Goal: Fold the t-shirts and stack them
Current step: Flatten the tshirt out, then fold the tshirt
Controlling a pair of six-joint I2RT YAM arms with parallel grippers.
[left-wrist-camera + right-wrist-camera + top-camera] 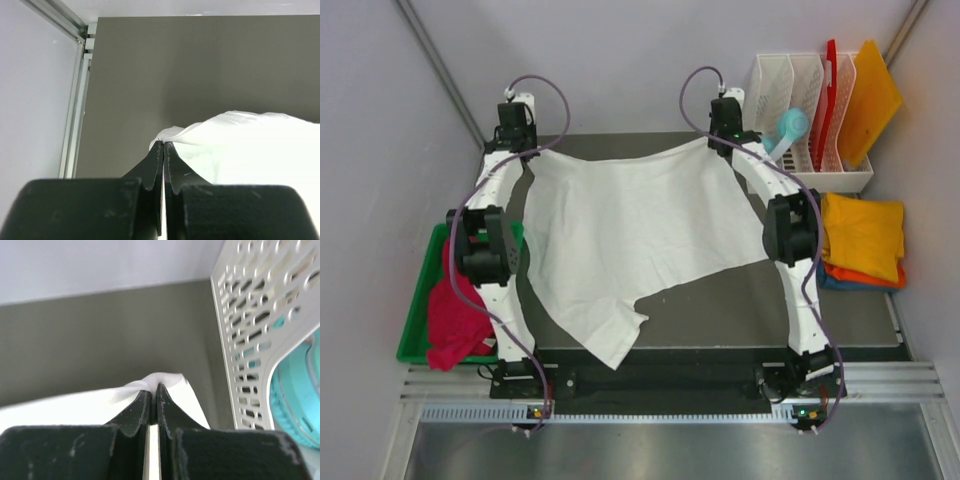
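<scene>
**A:** What can't you make out?

**B:** Mostly the white t-shirt [630, 230]. It spreads over the dark table [750, 290] from both grippers back toward the arm bases, but its two far corners vanish inside the jaws. The left gripper [163, 145] is pinched together on one corner, with only a small puff of cloth showing past its tips. The right gripper [154, 390] is clamped on the other corner the same way. The far hem runs between them.

**A:** And around it?

**B:** Back from the left gripper and to its outer side, the green tray [417, 300] holds the crimson-pink t-shirt [455, 320]. The left arm [485, 245] crosses over both and hides their inner part. Back from the right gripper and to its outer side lies a folded pile. The yellow-orange t-shirt [865, 232] is on top, and the orange t-shirt [868, 274] shows as a thin edge beneath it. The blue t-shirt [832, 284] is only a sliver at the bottom. The right arm [792, 230] covers the pile's inner edge.

**A:** Anything close to the fingers?

**B:** The white rack [770, 90] stands just beside the right gripper, on its outer side. The orange board [870, 95] and red board [828, 90] stand upright in slots farther out. A teal object [790, 125] pokes from the rack nearest that gripper. The wrist view cuts it off at the frame edge, and I can't tell what it is.
</scene>
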